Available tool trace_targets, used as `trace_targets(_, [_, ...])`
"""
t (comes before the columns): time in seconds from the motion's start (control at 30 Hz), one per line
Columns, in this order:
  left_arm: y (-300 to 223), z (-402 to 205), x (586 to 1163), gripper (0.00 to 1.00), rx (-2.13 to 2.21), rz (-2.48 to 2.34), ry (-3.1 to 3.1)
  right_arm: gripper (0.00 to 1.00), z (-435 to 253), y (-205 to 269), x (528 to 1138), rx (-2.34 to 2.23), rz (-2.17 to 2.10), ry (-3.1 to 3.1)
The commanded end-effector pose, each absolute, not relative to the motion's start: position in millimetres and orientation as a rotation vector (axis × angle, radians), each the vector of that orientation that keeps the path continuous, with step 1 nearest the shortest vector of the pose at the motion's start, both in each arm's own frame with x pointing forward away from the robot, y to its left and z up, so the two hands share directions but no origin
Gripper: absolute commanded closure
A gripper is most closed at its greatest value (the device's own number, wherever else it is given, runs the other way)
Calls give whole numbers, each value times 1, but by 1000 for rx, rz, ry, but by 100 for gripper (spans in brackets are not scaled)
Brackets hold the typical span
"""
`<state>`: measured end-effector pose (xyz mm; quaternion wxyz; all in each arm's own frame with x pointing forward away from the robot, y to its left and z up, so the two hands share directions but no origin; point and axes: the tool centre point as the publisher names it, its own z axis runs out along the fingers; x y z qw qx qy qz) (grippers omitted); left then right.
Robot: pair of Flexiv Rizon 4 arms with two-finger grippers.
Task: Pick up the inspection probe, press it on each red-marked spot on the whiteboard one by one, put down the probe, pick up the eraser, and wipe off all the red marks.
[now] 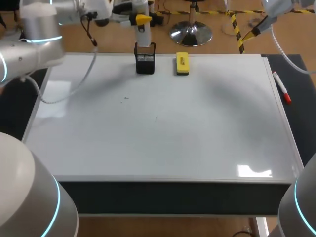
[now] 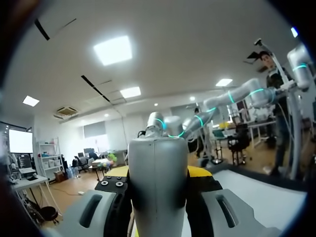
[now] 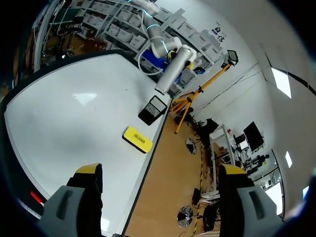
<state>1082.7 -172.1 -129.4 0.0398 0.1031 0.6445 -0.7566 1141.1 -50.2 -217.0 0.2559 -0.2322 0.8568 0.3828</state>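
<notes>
left gripper (image 2: 159, 172) — clamped on inspection probe (image 1: 143, 35), above black holder (image 1: 144, 60) | right gripper (image 3: 160, 173) — spread wide, holding nothing

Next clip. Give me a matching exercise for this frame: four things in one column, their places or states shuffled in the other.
Things:
1. inspection probe
2. eraser
3. red marker
4. right tool

Places or states:
A. lying just off the whiteboard's right edge
B. open, holding nothing
C. gripped by the left tool, at the black holder's mouth
D. lying on the whiteboard beside the black holder

Pairs: 1-C, 2-D, 3-A, 4-B
</notes>
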Motion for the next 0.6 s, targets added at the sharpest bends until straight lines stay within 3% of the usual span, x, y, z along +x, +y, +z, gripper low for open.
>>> trace_targets(0.03, [-177,-134,1094,100,357,-2335,1998,0,-216,-51,1141,-635,1037,2329])
trace_targets(0.6, [-187,-162,1113,100,306,-2333,2059,0,-216,-51,1141,-635,1037,2329])
